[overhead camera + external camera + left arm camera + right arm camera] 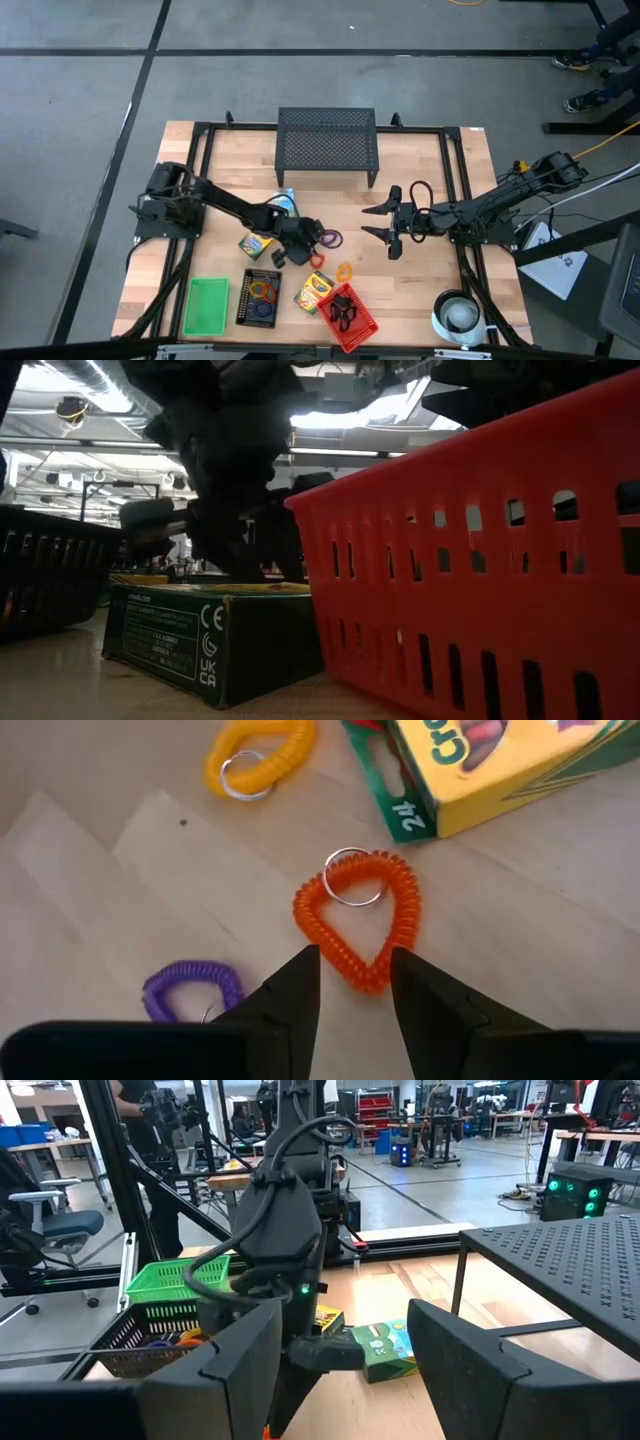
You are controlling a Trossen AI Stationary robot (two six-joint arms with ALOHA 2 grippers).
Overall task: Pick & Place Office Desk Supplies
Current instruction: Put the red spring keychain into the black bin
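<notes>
- Left gripper (355,982) low over the table, fingers parted, straddling the lower loop of the orange ring (358,920); no grip visible yet.
- Orange ring flat on the wood, between the purple ring (190,988) and the crayon box (500,765).
- Yellow ring (258,758) lies farther off.
- Right gripper (390,222) waits mid-table, fingers spread, empty.

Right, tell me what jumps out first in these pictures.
The left gripper hangs over an orange coiled plastic ring on the wooden table, its fingers straddling the ring's near end. A red plastic basket sits at the table's front edge, and the right gripper waits open, mid-table.
</notes>
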